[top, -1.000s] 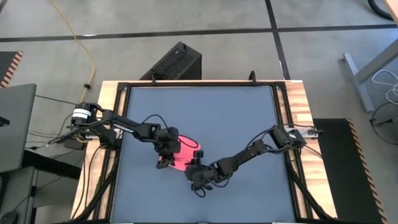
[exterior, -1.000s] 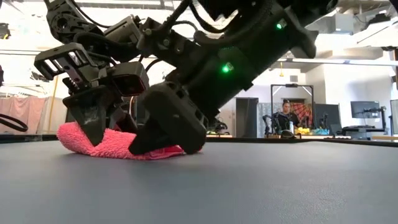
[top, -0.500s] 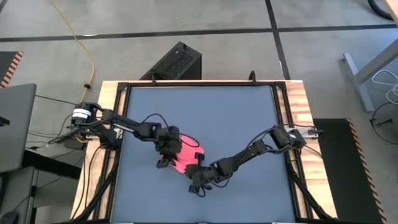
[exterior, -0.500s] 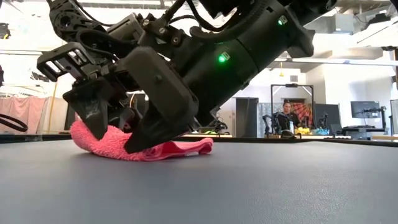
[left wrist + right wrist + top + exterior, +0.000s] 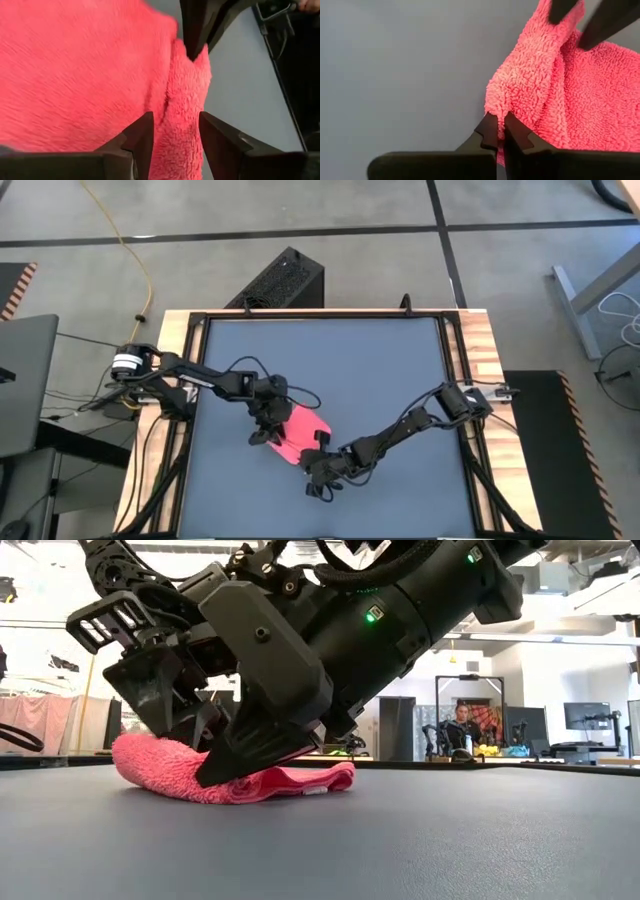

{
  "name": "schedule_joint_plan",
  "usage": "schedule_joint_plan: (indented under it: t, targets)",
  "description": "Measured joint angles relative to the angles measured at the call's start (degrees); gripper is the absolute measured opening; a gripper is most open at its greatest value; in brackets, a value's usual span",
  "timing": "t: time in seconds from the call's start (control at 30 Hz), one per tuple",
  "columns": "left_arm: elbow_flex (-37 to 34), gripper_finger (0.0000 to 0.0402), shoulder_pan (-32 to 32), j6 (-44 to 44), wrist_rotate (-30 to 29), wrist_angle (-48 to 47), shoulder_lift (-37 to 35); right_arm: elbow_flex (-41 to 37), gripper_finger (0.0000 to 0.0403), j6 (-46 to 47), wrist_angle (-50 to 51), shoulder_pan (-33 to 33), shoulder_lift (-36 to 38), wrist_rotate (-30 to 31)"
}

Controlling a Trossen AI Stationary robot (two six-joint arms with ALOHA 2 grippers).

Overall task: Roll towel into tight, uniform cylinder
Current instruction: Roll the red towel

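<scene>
Where the towel (image 5: 299,433) lies on the dark table (image 5: 380,370), a little toward the front edge from the table's middle, both arms meet over it. In the low view the towel (image 5: 200,775) is a low, thick heap at one end that thins to a flat folded edge at the other, with a tiny white tag at that thin end.

The left gripper (image 5: 262,427) sits at the towel's left edge as the high view shows it. In its own wrist view the left gripper (image 5: 174,131) has its fingers spread apart, with a raised fold of the towel (image 5: 90,75) running up between them; the fingers (image 5: 141,134) are just above the towel on either side of that ridge.

The right gripper (image 5: 318,470) is at the towel's front corner, the one nearest the table's front edge. In the right wrist view the right gripper (image 5: 498,131) has its fingertips (image 5: 489,131) pressed nearly together, pinching a rounded bulge of the towel (image 5: 555,85) at its edge. Beyond that bulge, two dark fingers of the other arm show over the cloth.
</scene>
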State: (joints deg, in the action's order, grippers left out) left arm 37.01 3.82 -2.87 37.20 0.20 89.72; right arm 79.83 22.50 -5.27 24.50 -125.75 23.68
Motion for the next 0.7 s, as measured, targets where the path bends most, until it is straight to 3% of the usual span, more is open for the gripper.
schedule_joint_plan:
  t: [0.1,0.27,0.43,0.7]
  targets:
    - [0.00,0.0144,1.39,2.41,-1.16,0.91,-2.30,0.00,0.0023,-0.25,0.09,0.20,0.00,0.00]
    - [0.02,0.0144,1.94,7.08,-13.79,3.90,-3.27,-0.01,0.0023,-1.29,0.13,0.25,0.00,-1.30]
    - [0.04,0.0131,1.65,8.25,-13.47,7.83,0.81,-0.02,0.0023,-1.97,0.33,0.23,0.00,-1.72]
    - [0.13,0.0085,1.35,6.05,-14.82,4.40,6.77,-0.13,0.0024,-1.66,3.42,0.27,2.01,-3.21]
